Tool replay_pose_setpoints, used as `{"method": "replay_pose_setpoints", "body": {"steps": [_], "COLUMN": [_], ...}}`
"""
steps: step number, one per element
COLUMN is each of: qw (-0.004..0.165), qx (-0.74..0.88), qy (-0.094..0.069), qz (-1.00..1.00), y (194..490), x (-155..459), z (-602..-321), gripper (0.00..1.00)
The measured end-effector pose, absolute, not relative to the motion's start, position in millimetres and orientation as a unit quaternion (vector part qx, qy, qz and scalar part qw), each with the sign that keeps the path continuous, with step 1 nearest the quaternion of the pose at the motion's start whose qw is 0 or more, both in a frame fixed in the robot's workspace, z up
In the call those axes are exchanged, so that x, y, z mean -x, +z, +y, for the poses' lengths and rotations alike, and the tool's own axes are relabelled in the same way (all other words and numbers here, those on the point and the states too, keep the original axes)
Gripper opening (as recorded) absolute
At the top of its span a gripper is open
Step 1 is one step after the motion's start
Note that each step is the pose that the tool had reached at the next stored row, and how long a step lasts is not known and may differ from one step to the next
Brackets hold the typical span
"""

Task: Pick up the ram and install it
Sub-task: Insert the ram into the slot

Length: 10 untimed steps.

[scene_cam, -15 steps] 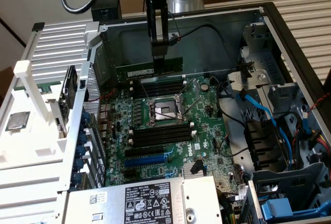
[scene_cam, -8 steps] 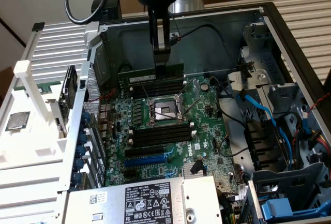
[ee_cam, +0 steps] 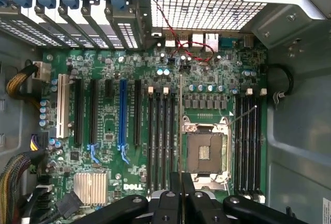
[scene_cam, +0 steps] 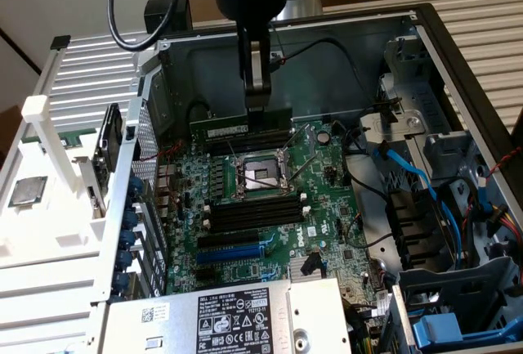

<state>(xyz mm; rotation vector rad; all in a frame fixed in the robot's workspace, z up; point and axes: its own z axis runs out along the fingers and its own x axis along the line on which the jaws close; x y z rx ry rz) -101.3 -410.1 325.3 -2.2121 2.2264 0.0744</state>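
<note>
We hold the ram (scene_cam: 230,132) pinched in our gripper (scene_cam: 258,109) over the motherboard (scene_cam: 327,207); lowered askew of the memory slots (scene_cam: 253,211), it could strike the open socket (scene_cam: 260,177).

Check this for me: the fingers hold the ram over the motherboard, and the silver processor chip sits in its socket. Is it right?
Not quite: the wrist view shows the socket empty. The fingers do hold the ram over the motherboard.

Motherboard (ee_cam: 111,125): green, Dell-marked, lying inside the case.
Processor socket (ee_cam: 206,151): empty (metal frame around it), flanked by black memory slots (ee_cam: 248,141).
Gripper (ee_cam: 181,185): jaws nearly together, pinching the ram (ee_cam: 180,131), seen edge-on.
</note>
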Motion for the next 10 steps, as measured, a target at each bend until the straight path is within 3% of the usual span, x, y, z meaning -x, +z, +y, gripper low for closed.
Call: {"method": "replay_pose_setpoints", "body": {"steps": [10], "qw": [0.001], "qx": [0.69], "qy": [0.022], "qz": [0.723], "y": [317.0], "x": [98.2], "z": [-410.0], "gripper": [0.12]}}
